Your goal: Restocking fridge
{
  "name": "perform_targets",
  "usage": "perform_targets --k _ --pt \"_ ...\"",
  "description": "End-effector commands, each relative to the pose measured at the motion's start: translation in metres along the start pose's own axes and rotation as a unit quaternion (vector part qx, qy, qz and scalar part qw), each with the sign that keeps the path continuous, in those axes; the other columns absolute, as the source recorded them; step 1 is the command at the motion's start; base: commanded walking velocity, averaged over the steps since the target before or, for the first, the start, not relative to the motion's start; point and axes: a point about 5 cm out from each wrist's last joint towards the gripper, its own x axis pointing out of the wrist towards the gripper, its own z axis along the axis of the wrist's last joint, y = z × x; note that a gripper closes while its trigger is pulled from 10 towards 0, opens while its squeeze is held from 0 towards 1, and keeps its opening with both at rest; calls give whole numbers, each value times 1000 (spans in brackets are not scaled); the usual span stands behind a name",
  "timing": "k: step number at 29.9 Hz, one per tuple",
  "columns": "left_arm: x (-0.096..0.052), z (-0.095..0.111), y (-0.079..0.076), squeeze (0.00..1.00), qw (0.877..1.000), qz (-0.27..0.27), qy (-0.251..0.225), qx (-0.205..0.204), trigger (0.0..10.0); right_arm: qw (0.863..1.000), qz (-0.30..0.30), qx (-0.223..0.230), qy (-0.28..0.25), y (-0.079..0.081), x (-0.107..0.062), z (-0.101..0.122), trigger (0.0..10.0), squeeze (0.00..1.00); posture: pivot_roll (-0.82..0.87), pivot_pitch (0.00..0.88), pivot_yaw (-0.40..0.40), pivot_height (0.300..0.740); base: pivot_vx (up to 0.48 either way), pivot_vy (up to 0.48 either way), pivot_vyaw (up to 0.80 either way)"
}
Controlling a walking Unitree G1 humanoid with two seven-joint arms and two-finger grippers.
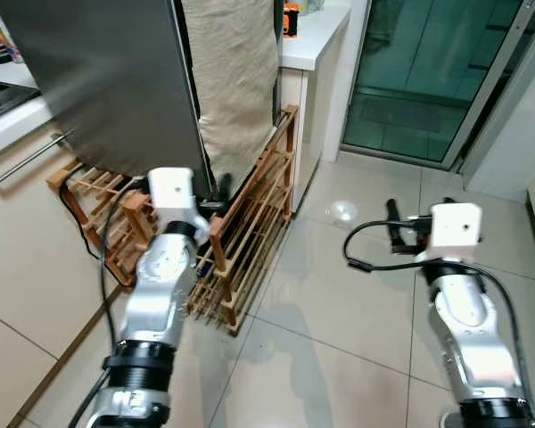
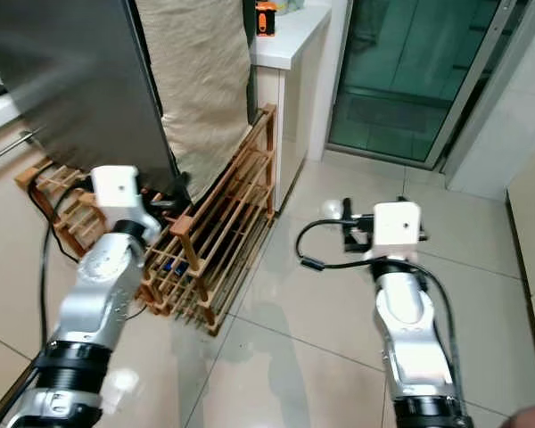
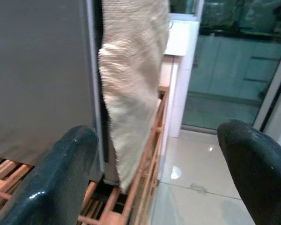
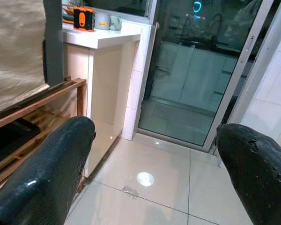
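A tall grey fridge panel (image 1: 107, 80) stands at the upper left, with a beige cloth (image 1: 236, 80) hanging along its right edge. My left gripper (image 1: 217, 192) is raised in front of the panel's lower corner, above a wooden rack (image 1: 250, 223). In the left wrist view its fingers (image 3: 61, 183) stand wide apart and hold nothing, so it is open. My right gripper (image 1: 394, 223) hovers over the tiled floor to the right. It is open too, its fingers (image 4: 51, 168) spread with nothing between them.
The low wooden slatted rack reaches out from under the fridge. A white counter (image 1: 312, 31) behind it carries an orange object (image 1: 291, 20). A glass sliding door (image 1: 428, 71) is at the back right. A worktop with a stove (image 1: 0, 94) and a cabinet handle bar (image 1: 27, 159) lie left.
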Motion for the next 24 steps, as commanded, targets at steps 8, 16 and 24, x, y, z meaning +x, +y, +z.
perform_targets --k 8,16,24 --pt "3 9 13 0 999 40 -10 -32 10000 1000 9 3 -11 7 4 4 10000 0 -130 0 54 740 436 70 0" --pt "2 13 24 0 996 84 -18 -34 10000 1000 11 3 -9 7 3 4 10000 0 -131 0 54 740 46 38 0" --pt "4 16 23 0 996 83 -16 -32 10000 1000 13 7 -11 9 3 4 10000 0 -130 0 54 740 0 0 0"
